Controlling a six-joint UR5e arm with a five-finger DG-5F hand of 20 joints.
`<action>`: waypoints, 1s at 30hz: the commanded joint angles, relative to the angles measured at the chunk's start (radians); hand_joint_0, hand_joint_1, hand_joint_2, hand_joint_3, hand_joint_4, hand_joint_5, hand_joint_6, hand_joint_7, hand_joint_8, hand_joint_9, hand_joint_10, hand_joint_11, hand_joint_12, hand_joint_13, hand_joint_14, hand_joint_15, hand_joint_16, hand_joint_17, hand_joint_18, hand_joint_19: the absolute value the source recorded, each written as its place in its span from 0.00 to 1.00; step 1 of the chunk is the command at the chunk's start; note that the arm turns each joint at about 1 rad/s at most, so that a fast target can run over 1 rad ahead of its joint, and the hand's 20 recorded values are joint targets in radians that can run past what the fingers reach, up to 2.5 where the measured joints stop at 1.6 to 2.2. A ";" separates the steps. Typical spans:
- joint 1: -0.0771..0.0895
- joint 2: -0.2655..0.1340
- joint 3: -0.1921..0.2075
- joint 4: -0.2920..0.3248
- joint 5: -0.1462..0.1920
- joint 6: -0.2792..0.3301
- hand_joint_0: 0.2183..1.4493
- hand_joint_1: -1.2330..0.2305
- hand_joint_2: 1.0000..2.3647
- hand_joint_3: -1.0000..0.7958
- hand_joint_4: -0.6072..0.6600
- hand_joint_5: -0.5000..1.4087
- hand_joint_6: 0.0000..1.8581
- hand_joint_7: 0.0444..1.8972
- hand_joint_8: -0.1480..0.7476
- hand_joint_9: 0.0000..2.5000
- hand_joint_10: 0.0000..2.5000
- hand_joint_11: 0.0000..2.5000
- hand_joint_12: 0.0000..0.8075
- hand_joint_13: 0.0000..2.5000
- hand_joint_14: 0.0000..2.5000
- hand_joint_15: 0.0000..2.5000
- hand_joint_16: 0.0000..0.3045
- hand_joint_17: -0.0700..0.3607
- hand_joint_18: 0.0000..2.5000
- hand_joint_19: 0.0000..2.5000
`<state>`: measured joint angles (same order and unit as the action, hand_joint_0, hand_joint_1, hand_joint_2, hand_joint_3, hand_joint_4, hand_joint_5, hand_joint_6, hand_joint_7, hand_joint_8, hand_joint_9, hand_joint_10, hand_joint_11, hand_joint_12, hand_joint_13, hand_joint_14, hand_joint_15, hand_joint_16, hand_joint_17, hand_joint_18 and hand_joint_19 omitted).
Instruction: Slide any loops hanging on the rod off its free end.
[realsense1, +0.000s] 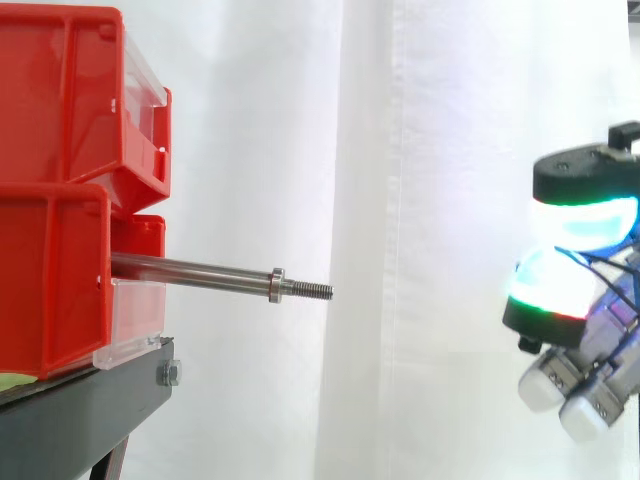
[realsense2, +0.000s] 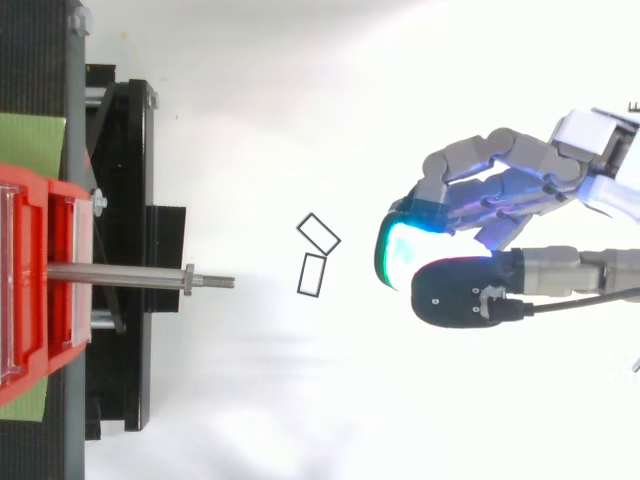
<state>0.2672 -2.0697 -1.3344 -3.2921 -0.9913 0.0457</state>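
Observation:
A bare steel rod (realsense1: 195, 271) sticks out level from the lower red bin (realsense1: 50, 290) toward the right. It carries a collar and a threaded free end (realsense1: 315, 291). I see no loop hanging on it. From above, the rod (realsense2: 120, 275) points right, toward the hand. The hand (realsense2: 500, 190) hovers well to the right of the free end, at about rod height. Its fingers are curled, with the glowing pads (realsense1: 585, 218) close together and nothing visible between them.
Two red bins are stacked on a black stand (realsense1: 90, 400) at the left, the upper bin (realsense1: 60, 100) overhanging the rod's root. Two small outlined rectangles (realsense2: 315, 255) lie on the white floor between rod tip and hand. A white curtain hangs behind.

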 joint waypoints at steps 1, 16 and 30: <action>0.000 0.000 -0.032 0.058 -0.001 -0.001 0.31 0.33 0.01 0.48 0.35 0.23 0.42 0.55 0.44 0.24 0.00 0.00 0.43 0.26 0.00 0.05 0.16 0.42 0.33 0.18; 0.004 0.000 -0.097 0.351 0.002 -0.141 0.31 0.33 0.01 0.48 0.36 0.23 0.42 0.57 0.45 0.26 0.00 0.00 0.44 0.26 0.00 0.06 0.16 0.42 0.33 0.18; 0.004 0.000 -0.097 0.351 0.002 -0.148 0.31 0.33 0.01 0.48 0.36 0.23 0.42 0.56 0.45 0.27 0.00 0.00 0.44 0.27 0.00 0.06 0.17 0.43 0.34 0.18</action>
<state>0.2715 -2.0693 -1.4310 -2.9407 -0.9894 -0.1027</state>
